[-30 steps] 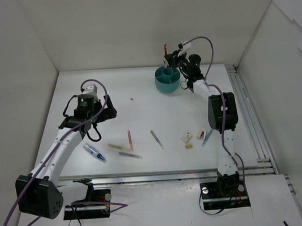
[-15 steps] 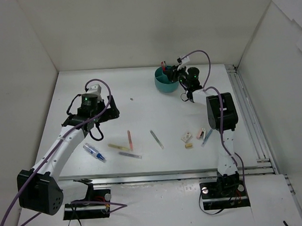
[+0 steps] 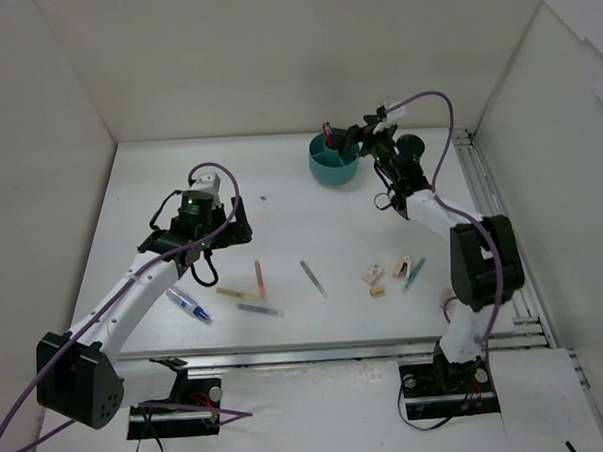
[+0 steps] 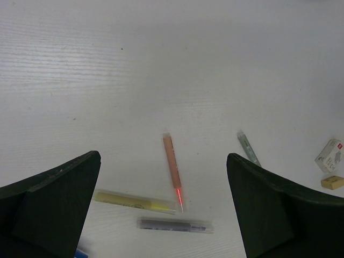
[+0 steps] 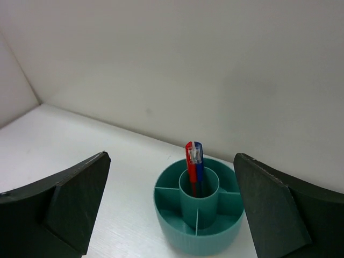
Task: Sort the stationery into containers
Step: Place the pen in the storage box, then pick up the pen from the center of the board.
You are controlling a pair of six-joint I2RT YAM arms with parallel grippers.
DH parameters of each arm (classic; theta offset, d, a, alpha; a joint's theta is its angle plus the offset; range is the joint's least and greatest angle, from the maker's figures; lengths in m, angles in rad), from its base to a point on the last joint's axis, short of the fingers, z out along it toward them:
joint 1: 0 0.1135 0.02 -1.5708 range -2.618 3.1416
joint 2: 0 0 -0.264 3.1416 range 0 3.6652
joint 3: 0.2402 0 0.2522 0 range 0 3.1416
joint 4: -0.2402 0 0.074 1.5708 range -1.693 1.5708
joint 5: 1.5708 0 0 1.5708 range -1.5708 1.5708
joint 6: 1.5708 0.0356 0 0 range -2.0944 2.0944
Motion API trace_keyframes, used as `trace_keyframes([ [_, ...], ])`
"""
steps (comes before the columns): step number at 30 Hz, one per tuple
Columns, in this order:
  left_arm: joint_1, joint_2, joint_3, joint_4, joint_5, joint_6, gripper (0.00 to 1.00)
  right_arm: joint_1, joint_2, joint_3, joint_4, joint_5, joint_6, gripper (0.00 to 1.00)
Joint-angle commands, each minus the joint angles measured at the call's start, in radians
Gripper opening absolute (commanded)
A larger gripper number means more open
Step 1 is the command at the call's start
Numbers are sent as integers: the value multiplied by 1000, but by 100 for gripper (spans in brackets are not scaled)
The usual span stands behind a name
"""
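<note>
Hovering close by the round teal plastic organiser cup (image 5: pixel 198 239) at the far right of the white desk (image 3: pixel 280 187), the R end effector (image 3: pixel 355 136) is spread wide w/ nothing between its fingers. A red pen (image 5: pixel 189 157) and a blue pen (image 5: pixel 199 157) stand upright together in the cup's central well, propped by its wall. The L end effector (image 3: pixel 204 230), also spread and empty, hangs over the near-left desk w/ the orange pencil (image 4: pixel 172 164) centred between its fingers, so prob. the next pick. The yellow pen (image 4: pixel 134 201) and grey pen (image 4: pixel 174 226) lie just near of it, w/ the grey-green pencil (image 4: pixel 248 149) to the right and the blue-and-white pen (image 3: pixel 189 305) further left. The cream and white eraser blocks (image 3: pixel 373 274) sit near right, well apart from the cup. Most of the sorting is still to do.
</note>
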Motion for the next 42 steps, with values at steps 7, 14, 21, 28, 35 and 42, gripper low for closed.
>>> trace_keyframes([
  [7,-105,185,63,-36,-89,-58,100,74,-472,-322,-222,413,178,98],
  [14,-162,356,125,-85,-153,-119,94,182,-557,-239,-744,702,122,98],
  [21,-186,489,173,-108,-178,-203,65,229,-574,-271,-823,809,135,98],
  [28,-195,523,139,-94,-141,-251,48,258,-565,-276,-855,887,130,98],
  [35,-195,548,153,-44,-94,-245,16,297,-568,-288,-840,819,46,98],
  [42,-205,516,198,-19,-90,-216,0,327,-657,-365,-754,682,-34,98],
])
